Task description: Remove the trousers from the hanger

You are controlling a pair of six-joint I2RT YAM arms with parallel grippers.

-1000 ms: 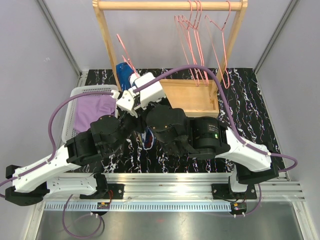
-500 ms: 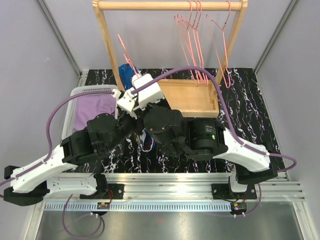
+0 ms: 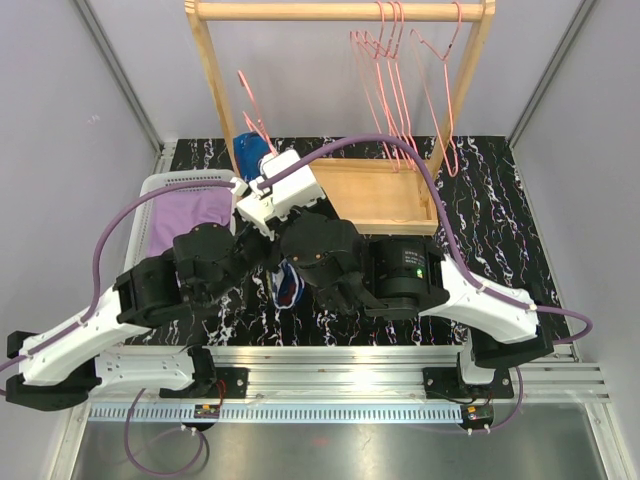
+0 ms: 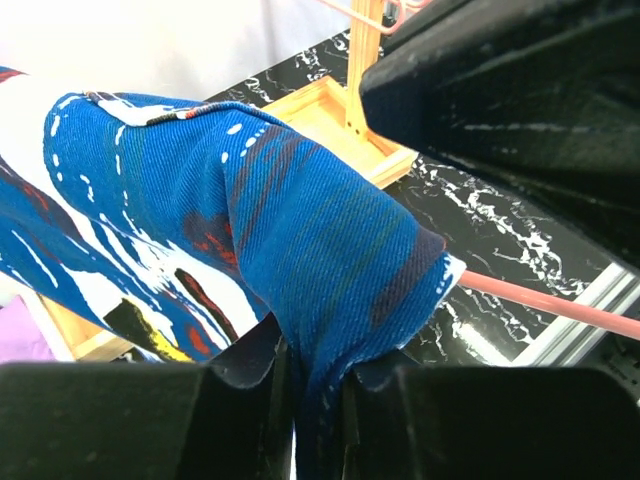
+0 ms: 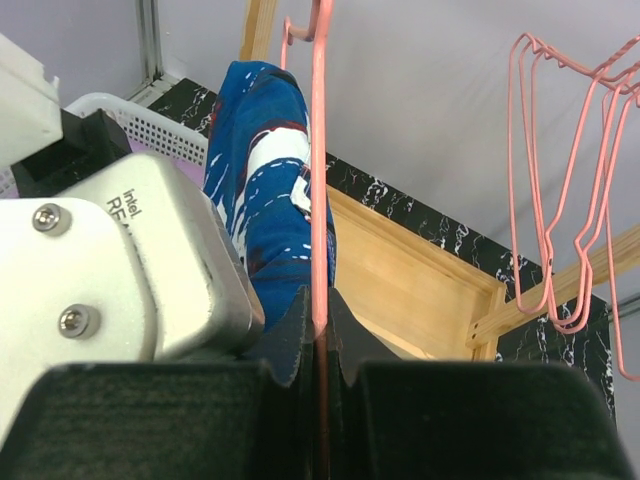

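Trousers, dark blue cloth with white, red and yellow splashes (image 4: 250, 220): draped over a thin pink wire hanger (image 5: 320, 150), which is held up over the black marbled tabletop (image 3: 490, 200), apart from the other pink hangers (image 3: 395, 90) on the wooden rail stand (image 3: 340, 10).

Left fingers (image 4: 240, 400): closed nearly all the way, with a fold of the blue cloth pinched between them.

Right fingers (image 5: 285, 340): closed tight on the hanger's wire, holding it upright just beside the garment.

Trousers, plain lilac-purple cloth (image 3: 185, 215): lying in the white perforated basket (image 3: 150, 190) at the left, already off any hanger.

Step in hand, by my reading: stripping the blue pair, with one arm steadying the wire and the other gripping the cloth.

Next move, as I judge it: the left arm draws the cloth down and away until it slides clear of the wire while the right arm holds firm. The fabric may snag on the hanger's bend. The basket looks the likely place to drop it.
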